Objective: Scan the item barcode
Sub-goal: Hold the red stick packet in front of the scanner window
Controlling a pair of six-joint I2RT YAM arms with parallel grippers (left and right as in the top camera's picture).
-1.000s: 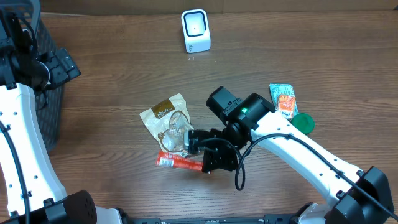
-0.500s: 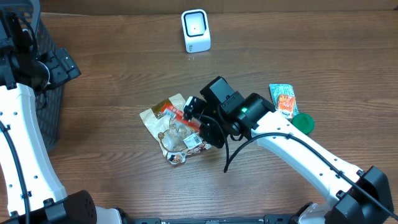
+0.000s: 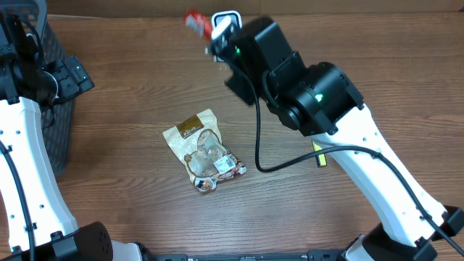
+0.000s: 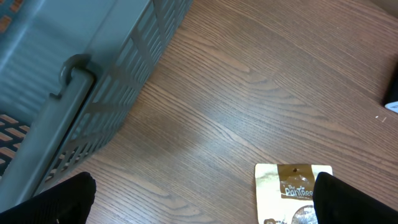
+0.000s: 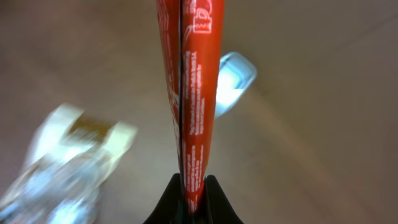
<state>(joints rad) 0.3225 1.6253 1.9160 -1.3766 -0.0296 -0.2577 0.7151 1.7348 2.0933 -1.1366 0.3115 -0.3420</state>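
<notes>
Overhead: right arm (image 3: 319, 94) was raised over far side of table (image 3: 130, 181). Red packet (image 3: 194, 20) was aloft, just beside scanner (image 3: 226, 14). Snack pouch (image 3: 203, 148) lay flat mid-table.

Left wrist: left gripper (image 4: 202, 202) was released, jaws wide, empty, over bare wood between basket (image 4: 74, 62) and snack pouch.

Right wrist: right gripper (image 5: 193, 198) was clenched on lower end of red packet. Packet stood upright, scanner behind it. Snack pouch was blurred at left.
</notes>
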